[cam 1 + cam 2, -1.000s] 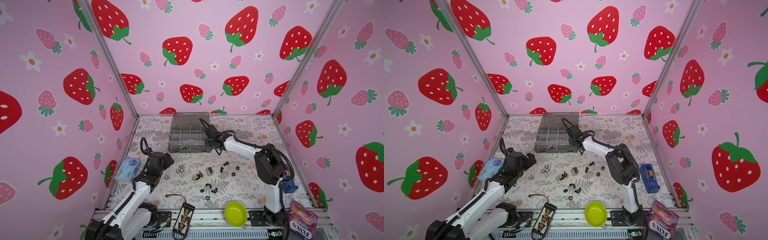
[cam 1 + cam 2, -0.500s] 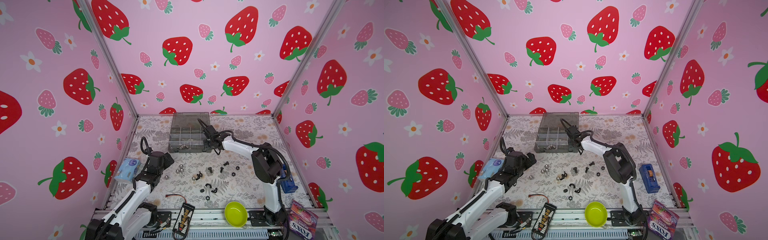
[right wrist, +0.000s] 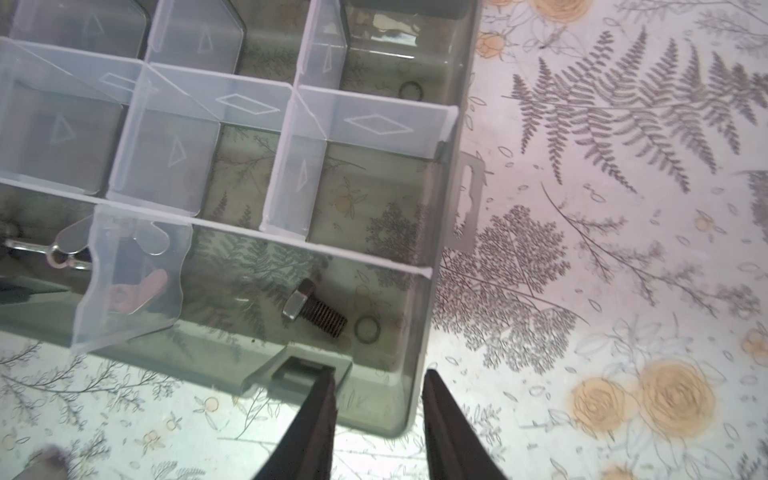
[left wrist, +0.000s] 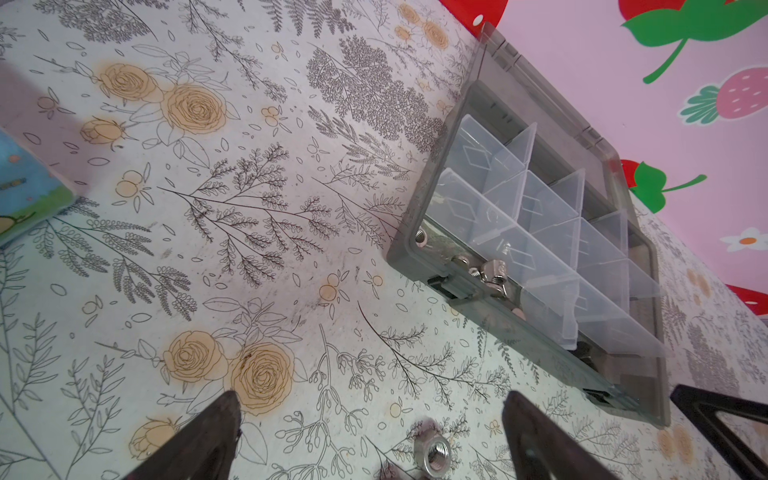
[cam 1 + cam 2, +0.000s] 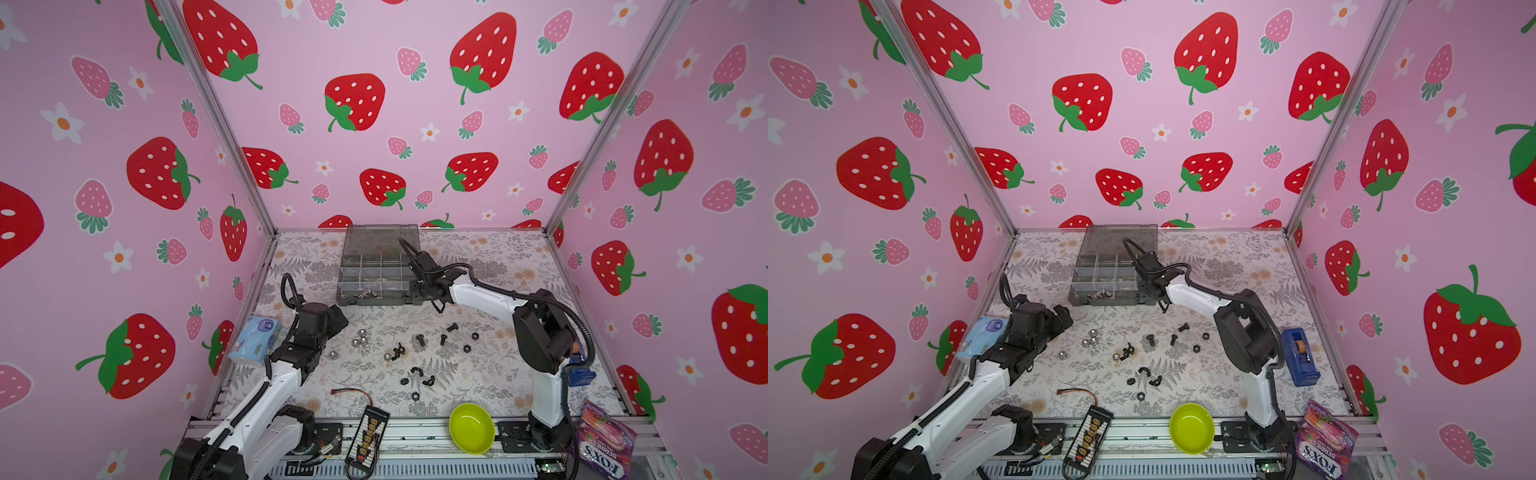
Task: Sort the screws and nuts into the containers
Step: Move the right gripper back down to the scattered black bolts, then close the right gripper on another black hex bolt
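The smoky-grey organizer box (image 5: 374,300) (image 5: 1104,301) stands open at the back of the mat. Its containers are small divided compartments. My right gripper (image 3: 379,372) (image 5: 432,303) hangs open over the box's front right corner, with nothing between its fingers. One black screw (image 3: 314,312) lies in the front right compartment just beyond. Silver winged nuts (image 4: 490,272) lie in the front left one. Loose screws (image 5: 420,340) and black nuts (image 5: 475,335) are scattered mid-mat, with silver nuts (image 5: 362,333) to their left. My left gripper (image 4: 370,399) (image 5: 338,322) is wide open above the mat, beside a silver hex nut (image 4: 434,451).
A lime-green bowl (image 5: 472,428) and a black connector board (image 5: 368,432) sit at the front edge, with a red-and-black wire (image 5: 353,392) beside them. A blue tissue pack (image 5: 255,340) lies left, a blue tape dispenser (image 5: 1300,357) right, and a candy bag (image 5: 606,440) at the front right. Pink walls enclose three sides.
My right gripper has opened its jaws and shifted slightly at the box's front right corner. The left arm has stayed put.
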`<state>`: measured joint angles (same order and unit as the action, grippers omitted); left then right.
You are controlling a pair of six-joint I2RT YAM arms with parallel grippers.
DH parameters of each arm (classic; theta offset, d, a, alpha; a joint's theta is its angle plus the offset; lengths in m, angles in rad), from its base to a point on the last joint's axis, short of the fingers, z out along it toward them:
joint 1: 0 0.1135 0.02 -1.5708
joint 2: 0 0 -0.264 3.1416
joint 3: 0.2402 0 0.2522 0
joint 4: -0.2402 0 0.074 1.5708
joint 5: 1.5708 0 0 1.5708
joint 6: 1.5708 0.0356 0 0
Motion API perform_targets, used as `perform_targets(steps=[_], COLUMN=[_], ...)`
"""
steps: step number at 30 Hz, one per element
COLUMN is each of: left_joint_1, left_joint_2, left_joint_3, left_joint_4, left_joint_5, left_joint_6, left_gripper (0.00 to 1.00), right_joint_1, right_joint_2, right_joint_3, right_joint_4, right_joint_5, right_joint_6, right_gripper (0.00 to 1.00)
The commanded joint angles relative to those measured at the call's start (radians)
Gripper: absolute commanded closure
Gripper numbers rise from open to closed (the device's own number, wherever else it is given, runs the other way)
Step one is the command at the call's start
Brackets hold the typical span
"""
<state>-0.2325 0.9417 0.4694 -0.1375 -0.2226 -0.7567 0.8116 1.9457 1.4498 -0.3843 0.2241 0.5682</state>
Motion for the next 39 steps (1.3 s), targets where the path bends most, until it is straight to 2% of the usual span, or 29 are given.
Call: perform_targets(steps=[1, 9, 15, 25, 39], left_joint_1=[0.007, 0.007, 0.006, 0.009, 0.009], left_joint_2=[0.006, 0.021, 0.05, 0.063, 0.055], left_joint_3=[0.041, 0.043, 0.049, 0.047, 0.04], left_joint_4=[0.003, 0.015, 0.032, 0.037, 0.03], left_joint_5=[0.006, 0.017, 0.032, 0.042, 0.039], left_joint_6=[-0.007, -0.011, -0.019, -0.021, -0.014], left_gripper=[0.01, 0.01, 0.01, 0.01, 0.01], right_joint_1=[0.007, 0.008, 0.009, 0.009, -0.003], right_joint_2=[-0.097, -0.282, -0.325, -0.302, -0.223], right_joint_3=[-0.094, -0.376, -0.491, -0.548, -0.517], right_joint_4=[0.015, 0.032, -0.001, 0.017, 0.048], right_joint_5=[0.026, 0.003, -0.015, -0.027, 0.021], right_joint_6=[0.085, 0.252, 0.344, 0.397, 0.406], right_gripper=[0.6, 0.6, 0.6, 0.6, 0.58])
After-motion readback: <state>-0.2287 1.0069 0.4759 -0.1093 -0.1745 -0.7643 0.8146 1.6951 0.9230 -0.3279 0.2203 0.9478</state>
